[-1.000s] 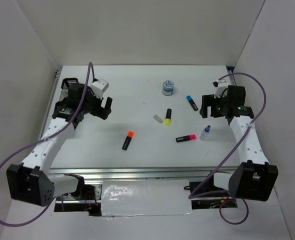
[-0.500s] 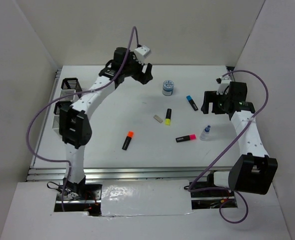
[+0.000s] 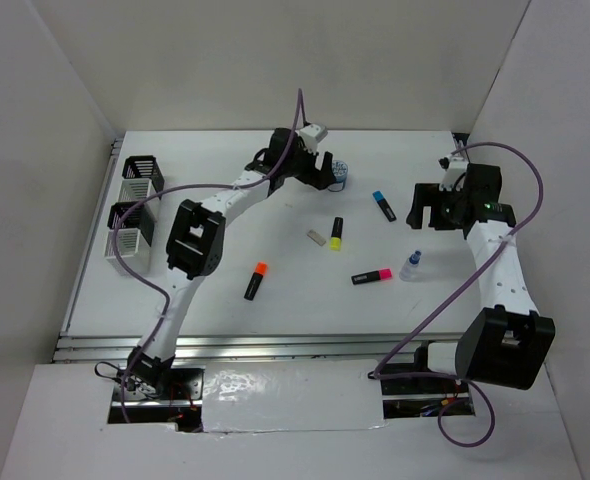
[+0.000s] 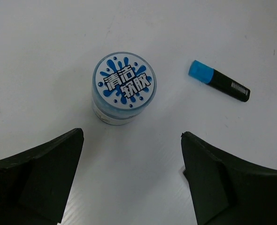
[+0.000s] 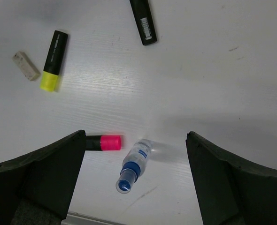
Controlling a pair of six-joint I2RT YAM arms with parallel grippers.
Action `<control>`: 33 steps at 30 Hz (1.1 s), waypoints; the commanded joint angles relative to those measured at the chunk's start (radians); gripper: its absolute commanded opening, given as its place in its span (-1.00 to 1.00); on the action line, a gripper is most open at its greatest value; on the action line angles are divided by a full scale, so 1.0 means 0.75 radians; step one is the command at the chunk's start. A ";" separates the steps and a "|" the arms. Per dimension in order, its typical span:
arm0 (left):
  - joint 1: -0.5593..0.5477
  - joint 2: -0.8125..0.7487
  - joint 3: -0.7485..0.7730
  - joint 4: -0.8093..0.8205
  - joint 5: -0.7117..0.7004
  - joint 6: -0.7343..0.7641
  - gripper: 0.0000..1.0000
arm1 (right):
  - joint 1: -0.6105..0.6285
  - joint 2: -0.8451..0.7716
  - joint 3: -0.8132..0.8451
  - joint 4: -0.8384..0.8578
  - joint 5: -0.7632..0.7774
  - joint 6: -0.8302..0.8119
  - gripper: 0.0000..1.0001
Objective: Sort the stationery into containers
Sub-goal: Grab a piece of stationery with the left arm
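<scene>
My left jaws hang wide open and empty over the small round blue-white pot, which stands upright on the white counter near a blue-capped black highlighter. My right jaws, also wide open, hold nothing above a pink-capped black highlighter.

**Table**: white, matt, with a fine linear grain and a soft sheen under the light.
**Pot**: translucent plastic wall, glossy printed lid.
**Blue-capped highlighter** and **yellow-capped highlighter**: smooth plastic, with satin black barrels and brighter caps.
**Eraser**: dull beige, rubbery-looking.
**Small bottle**: clear glossy plastic, blue cap.
**Fingers** of the left gripper: matt black plastic, faintly grainy.
**Black container**: open mesh.
**White container**: slatted plastic.
**Front rail**: bare brushed metal.
</scene>
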 commanded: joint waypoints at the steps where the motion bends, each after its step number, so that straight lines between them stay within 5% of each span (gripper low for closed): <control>1: -0.024 0.078 0.067 0.213 0.012 -0.118 0.95 | -0.020 0.003 0.062 -0.049 -0.013 -0.026 0.87; 24: -0.101 0.350 0.223 0.506 -0.417 -0.128 0.99 | -0.085 0.070 0.107 -0.117 -0.011 -0.041 0.87; 33: -0.118 0.360 0.204 0.639 -0.373 -0.100 0.98 | -0.089 0.091 0.089 -0.121 -0.005 -0.045 0.87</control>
